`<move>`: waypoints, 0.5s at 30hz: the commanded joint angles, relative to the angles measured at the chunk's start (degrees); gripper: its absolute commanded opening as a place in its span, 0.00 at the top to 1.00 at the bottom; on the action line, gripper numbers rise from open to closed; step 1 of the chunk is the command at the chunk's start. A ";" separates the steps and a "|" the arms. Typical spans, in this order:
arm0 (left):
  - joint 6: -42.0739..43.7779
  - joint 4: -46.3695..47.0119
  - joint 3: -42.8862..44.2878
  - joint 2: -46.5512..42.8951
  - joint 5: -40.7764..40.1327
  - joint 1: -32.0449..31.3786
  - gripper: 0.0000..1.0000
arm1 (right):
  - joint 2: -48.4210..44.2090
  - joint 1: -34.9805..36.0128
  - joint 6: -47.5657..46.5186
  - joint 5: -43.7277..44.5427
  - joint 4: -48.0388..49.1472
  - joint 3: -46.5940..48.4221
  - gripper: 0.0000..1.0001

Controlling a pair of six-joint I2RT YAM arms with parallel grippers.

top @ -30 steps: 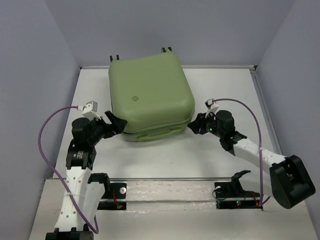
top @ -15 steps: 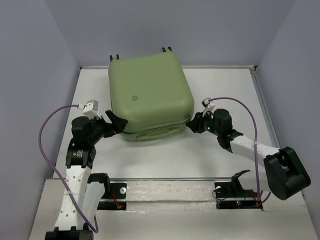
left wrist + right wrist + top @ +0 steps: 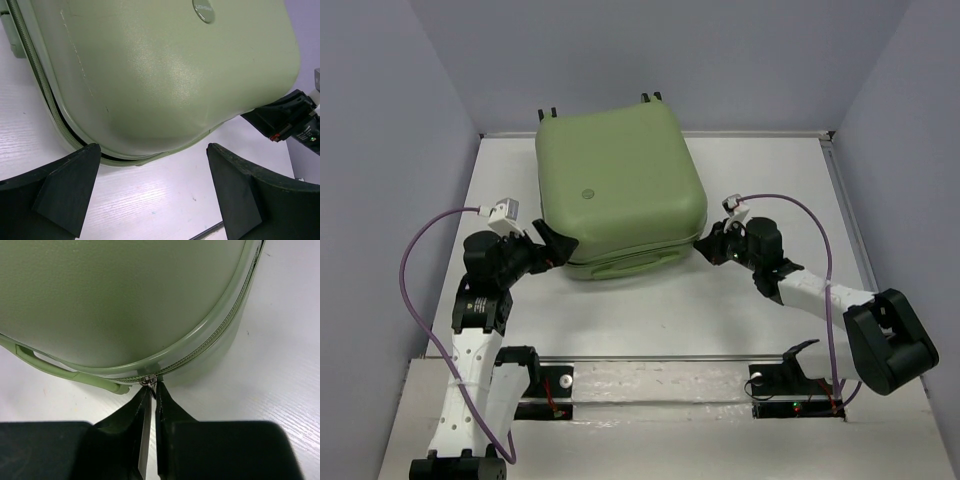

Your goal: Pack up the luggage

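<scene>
The luggage [image 3: 620,190] is a pale green hard-shell suitcase lying flat on the white table with its lid down; it fills the left wrist view [image 3: 165,75] and the right wrist view [image 3: 125,300]. My right gripper [image 3: 704,250] is at its near right corner, with the jaws [image 3: 154,386] pinched on the metal zipper pull [image 3: 148,381] on the seam. My left gripper [image 3: 557,247] stands open at the near left corner [image 3: 151,150], holding nothing. A dark gap shows along the seam [image 3: 102,156] there. The green handle [image 3: 625,266] faces me.
Grey walls enclose the table on the left, right and back. A raised lip [image 3: 840,190] runs along the table's right side and a metal rail [image 3: 660,357] along its near edge. A purple cable [image 3: 420,250] loops off the left wrist and another [image 3: 820,235] off the right.
My right gripper has barely moved at the luggage's corner and its jaws have closed onto the zipper pull. The left arm has barely shifted.
</scene>
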 commanded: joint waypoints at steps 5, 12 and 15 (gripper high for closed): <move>-2.38 6.23 1.23 0.53 4.00 -0.10 0.01 | -0.34 0.25 1.62 1.92 8.99 1.02 0.93; -4.32 10.19 0.88 0.79 5.59 -2.82 0.01 | -1.66 5.25 3.38 4.46 5.12 0.49 0.93; -5.02 11.16 1.06 1.14 5.68 -3.87 0.01 | -2.81 9.03 3.65 7.45 0.65 1.02 0.93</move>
